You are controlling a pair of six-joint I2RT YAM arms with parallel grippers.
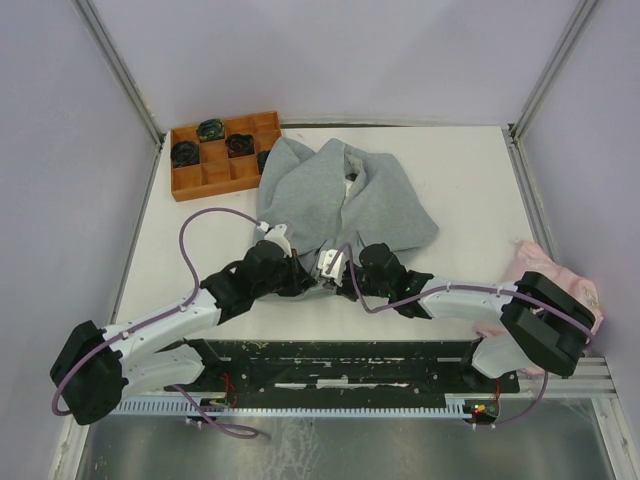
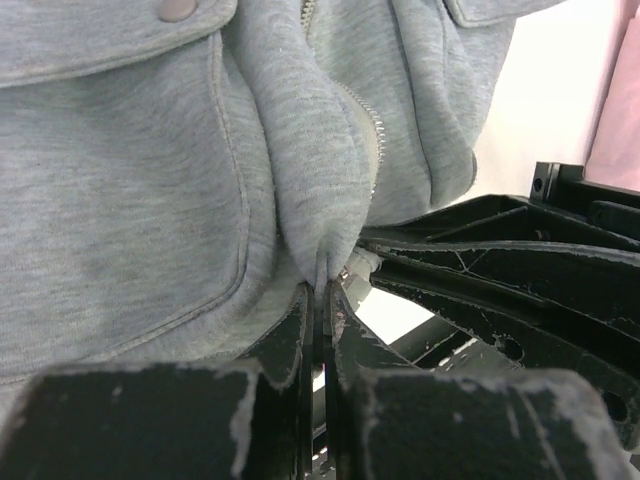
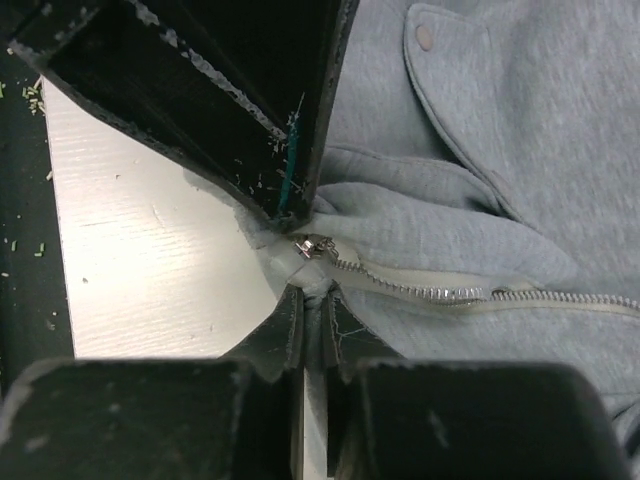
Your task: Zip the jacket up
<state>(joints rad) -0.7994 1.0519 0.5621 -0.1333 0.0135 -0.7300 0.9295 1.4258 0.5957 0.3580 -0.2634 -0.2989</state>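
The light grey jacket [image 1: 340,205] lies spread on the table, hood toward the back and hem toward the arms. My left gripper [image 2: 322,292] is shut on a pinched fold of its bottom hem, beside the zipper teeth [image 2: 372,125]. Facing it, my right gripper [image 3: 313,297] is shut on the hem's edge just under the silver zipper slider [image 3: 318,247], which sits at the bottom end of the teeth [image 3: 450,292]. From above, the left gripper [image 1: 306,279] and the right gripper [image 1: 337,282] meet at the middle of the hem, almost touching.
An orange compartment tray [image 1: 190,180] with dark items stands at the back left, touching the jacket's shoulder. A pale pink cloth [image 1: 570,285] lies at the right edge by the right arm. The black base rail [image 1: 340,360] runs along the near edge, and grey walls enclose the table.
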